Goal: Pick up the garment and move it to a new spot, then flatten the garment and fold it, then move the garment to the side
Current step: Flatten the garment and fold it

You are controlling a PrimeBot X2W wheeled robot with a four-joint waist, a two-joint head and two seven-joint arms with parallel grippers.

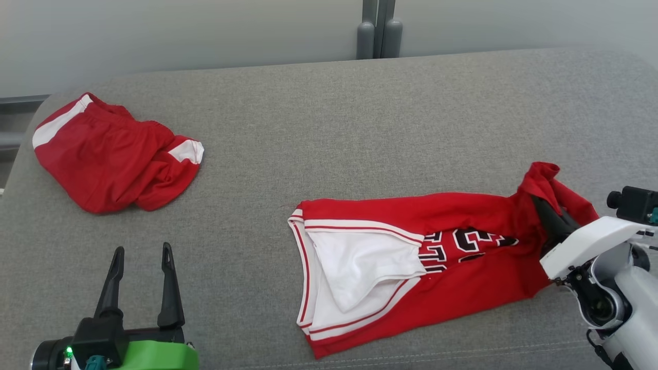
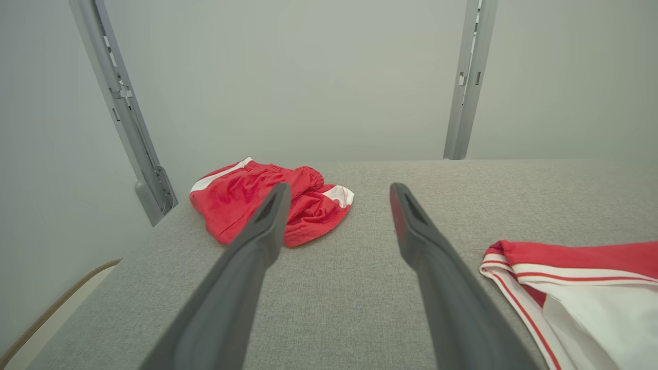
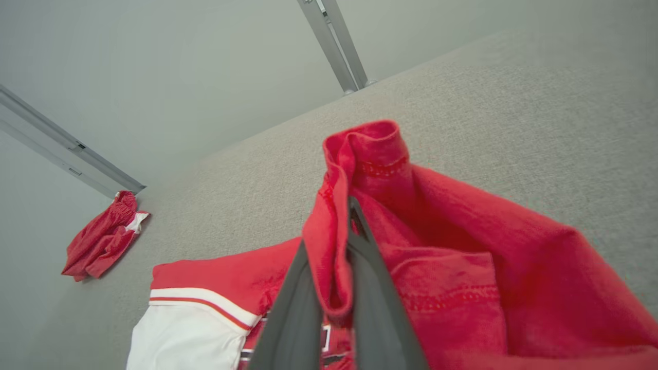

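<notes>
The garment [image 1: 462,216], a red jersey with white trim and black numbers, lies stretched across the right half of the grey table [image 1: 360,128]. Its white inside shows at the left end. My right gripper [image 1: 540,203] is shut on the jersey's right end, where a bunched fold of red cloth rises slightly off the table. In the right wrist view the cloth of the garment [image 3: 462,257] is pinched between the two fingers of the right gripper [image 3: 344,226]. My left gripper [image 1: 143,249] stands open and holds nothing at the lower left, apart from the garment [image 2: 576,257].
A crumpled pair of red shorts [image 1: 108,159] with white stripes lies at the table's far left, ahead of the left gripper [image 2: 340,189]. Grey metal posts [image 1: 379,28] stand behind the table's far edge. The table's left edge [image 2: 77,288] drops off near the shorts.
</notes>
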